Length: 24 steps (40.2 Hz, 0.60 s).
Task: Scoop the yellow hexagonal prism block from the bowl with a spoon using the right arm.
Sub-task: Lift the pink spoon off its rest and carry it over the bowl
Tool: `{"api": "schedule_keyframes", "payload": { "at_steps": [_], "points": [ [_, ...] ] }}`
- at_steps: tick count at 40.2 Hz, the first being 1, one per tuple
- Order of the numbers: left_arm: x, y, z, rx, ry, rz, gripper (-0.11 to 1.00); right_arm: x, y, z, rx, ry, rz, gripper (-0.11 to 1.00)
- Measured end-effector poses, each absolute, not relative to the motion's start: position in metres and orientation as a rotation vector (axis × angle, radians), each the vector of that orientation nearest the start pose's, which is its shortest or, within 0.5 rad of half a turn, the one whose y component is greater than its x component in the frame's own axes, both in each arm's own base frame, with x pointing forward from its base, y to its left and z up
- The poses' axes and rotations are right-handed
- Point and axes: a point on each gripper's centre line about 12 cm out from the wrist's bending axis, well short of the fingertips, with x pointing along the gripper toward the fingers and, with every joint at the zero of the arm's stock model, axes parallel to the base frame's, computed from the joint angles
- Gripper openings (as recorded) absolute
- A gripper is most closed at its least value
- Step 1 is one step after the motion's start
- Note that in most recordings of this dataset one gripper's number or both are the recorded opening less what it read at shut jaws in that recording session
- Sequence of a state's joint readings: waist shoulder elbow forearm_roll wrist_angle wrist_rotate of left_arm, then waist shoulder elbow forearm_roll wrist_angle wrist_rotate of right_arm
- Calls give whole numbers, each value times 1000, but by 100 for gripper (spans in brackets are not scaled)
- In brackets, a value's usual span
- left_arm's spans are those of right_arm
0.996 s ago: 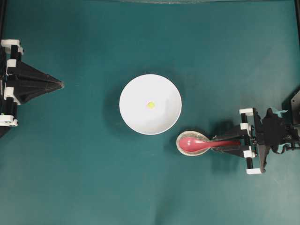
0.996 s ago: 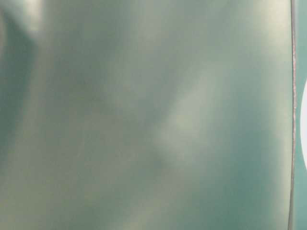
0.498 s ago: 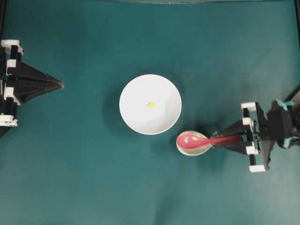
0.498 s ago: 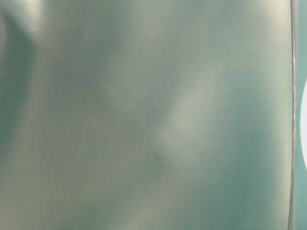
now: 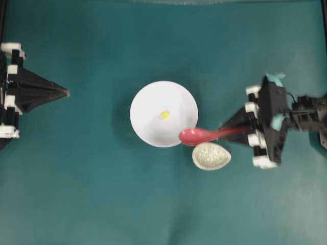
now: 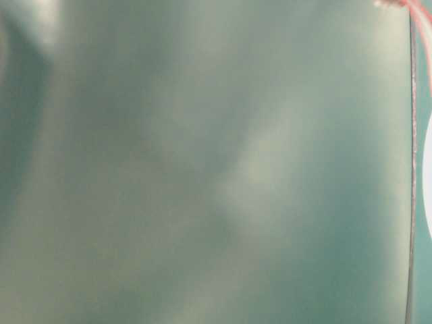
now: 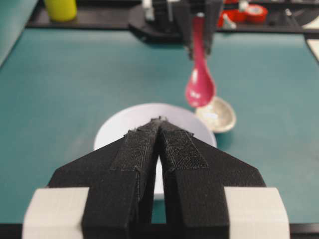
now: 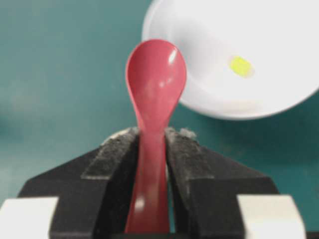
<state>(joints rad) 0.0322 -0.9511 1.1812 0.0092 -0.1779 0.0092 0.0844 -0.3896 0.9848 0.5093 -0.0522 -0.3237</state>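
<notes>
One spoon point(image 5: 196, 135) in right gripper point(image 5: 227, 125), bowl point(image 5: 153, 127), no readable writing

Closed left end effector point(image 7: 158, 122) in foreground; beyond, pink-red spoon point(image 7: 200, 87) held aloft over white bowl point(image 7: 119, 124) and speckled spoon rest point(image 7: 219, 115).

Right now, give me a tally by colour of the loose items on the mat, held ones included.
White: 1, the bowl
Yellow: 1, the block in it
Pink-red: 1, the spoon held by the right gripper
Speckled off-white: 1, the spoon rest
Total: 4
</notes>
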Motion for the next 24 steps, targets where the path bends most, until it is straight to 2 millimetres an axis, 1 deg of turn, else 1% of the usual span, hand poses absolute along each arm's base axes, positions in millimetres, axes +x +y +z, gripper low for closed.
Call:
{"api": "schedule_keyframes", "payload": {
  "at_steps": [6,13,19,24],
  "points": [
    [200,6,275,19,52,30,-1,300,4,208,173,611,-14,24],
    [200,6,275,19,52,30,-1,312,-13,213,172,690,-21,24],
    [200,6,276,19,49,30,-1,321,-16,215,96,741,9,24],
    [200,6,277,19,45,30,-1,327,-17,219,54,741,18,24]
  ]
}}
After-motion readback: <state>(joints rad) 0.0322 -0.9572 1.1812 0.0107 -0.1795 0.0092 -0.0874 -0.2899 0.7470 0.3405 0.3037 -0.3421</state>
